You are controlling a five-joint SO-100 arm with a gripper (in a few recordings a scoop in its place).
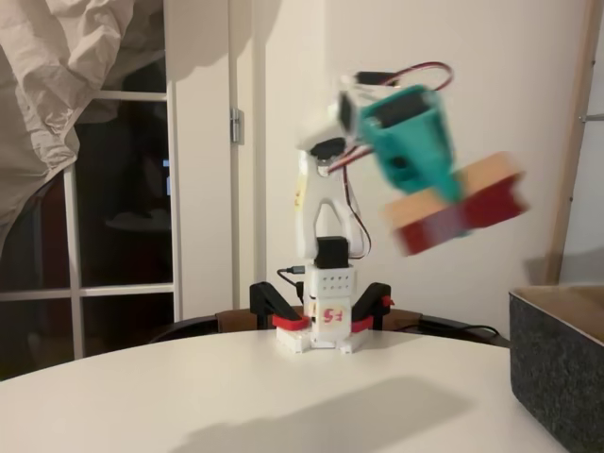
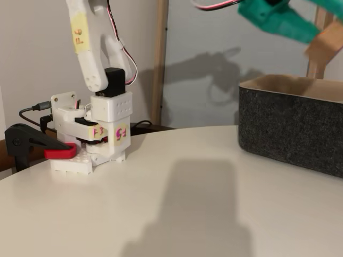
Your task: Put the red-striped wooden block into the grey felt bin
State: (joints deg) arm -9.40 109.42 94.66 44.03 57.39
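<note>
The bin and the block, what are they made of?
The bin looks like dark grey felt: matte, fuzzy, speckled walls, with a tan lining at the rim. The block, held in the teal claw, looks like light wood with red paint, though it is blurred.

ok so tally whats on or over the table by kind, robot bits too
red-striped wooden block: 1, held in the air by the gripper
grey felt bin: 1, on the white table
robot arm: 1, teal gripper, white base
clamps on the arm's base: 2 in a fixed view
Total: 5
</note>
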